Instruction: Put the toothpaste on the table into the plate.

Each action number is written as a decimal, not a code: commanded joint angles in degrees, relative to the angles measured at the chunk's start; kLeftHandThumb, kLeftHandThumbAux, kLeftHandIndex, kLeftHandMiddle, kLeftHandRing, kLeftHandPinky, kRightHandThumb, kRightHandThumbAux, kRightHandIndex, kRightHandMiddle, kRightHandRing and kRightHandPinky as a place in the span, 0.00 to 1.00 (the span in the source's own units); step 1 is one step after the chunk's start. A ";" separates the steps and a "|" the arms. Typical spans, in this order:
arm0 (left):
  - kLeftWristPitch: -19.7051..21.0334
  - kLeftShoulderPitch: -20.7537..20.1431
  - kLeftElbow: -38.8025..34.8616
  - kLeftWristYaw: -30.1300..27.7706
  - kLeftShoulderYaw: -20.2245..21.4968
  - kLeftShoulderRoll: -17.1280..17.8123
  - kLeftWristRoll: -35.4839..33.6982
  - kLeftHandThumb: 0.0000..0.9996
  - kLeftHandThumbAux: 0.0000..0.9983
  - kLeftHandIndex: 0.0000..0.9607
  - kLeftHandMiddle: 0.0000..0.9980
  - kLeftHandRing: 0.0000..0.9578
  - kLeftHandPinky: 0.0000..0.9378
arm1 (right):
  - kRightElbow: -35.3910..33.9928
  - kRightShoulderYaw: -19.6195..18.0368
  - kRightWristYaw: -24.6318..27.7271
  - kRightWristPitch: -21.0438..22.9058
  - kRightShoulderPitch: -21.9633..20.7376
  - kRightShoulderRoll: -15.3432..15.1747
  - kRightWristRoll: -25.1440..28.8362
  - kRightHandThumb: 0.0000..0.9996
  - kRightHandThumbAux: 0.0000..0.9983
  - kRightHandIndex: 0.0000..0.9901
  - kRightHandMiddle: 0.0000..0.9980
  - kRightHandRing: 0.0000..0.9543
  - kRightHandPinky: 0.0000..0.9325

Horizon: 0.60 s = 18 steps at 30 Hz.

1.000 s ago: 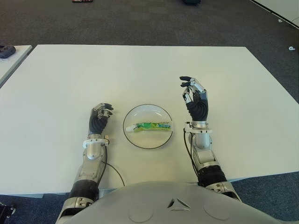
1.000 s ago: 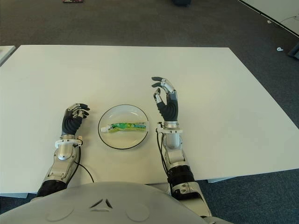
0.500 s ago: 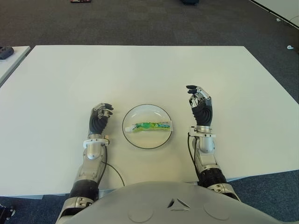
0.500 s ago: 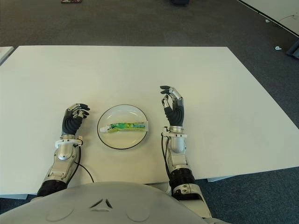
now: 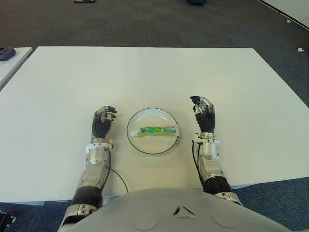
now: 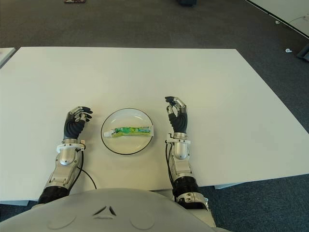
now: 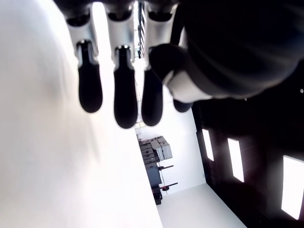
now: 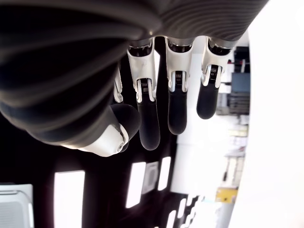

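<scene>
toothpaste [image 5: 156, 130] lies in plate [image 5: 136, 143] — wrist views show left hand [image 5: 103, 121] and right hand [image 5: 204, 117] empty, fingers relaxed.

Office or lab room — grey carpet-tile floor [image 5: 145, 24], large white table [image 5: 145, 72], second table [image 5: 9, 60] alongside.

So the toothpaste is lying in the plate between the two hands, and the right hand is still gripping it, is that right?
Not quite. The toothpaste does lie in the plate between the hands, but the right hand is not gripping it. The left eye view shows that hand beside the plate, apart from it, and the right wrist view shows its fingers holding nothing.
</scene>
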 commanded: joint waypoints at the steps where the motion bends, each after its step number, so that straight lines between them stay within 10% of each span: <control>1: 1.16 0.04 -0.28 -0.33 -0.23 -0.14 -0.10 0.84 0.68 0.44 0.47 0.56 0.54 | -0.76 -0.12 -0.65 4.19 0.70 0.15 -1.26 0.71 0.72 0.44 0.42 0.35 0.36; 18: 1.69 0.01 -0.71 -0.60 -0.39 0.05 -0.20 0.84 0.68 0.44 0.47 0.56 0.54 | -6.70 1.47 -0.26 20.13 2.46 -0.45 -4.42 0.71 0.74 0.42 0.43 0.42 0.45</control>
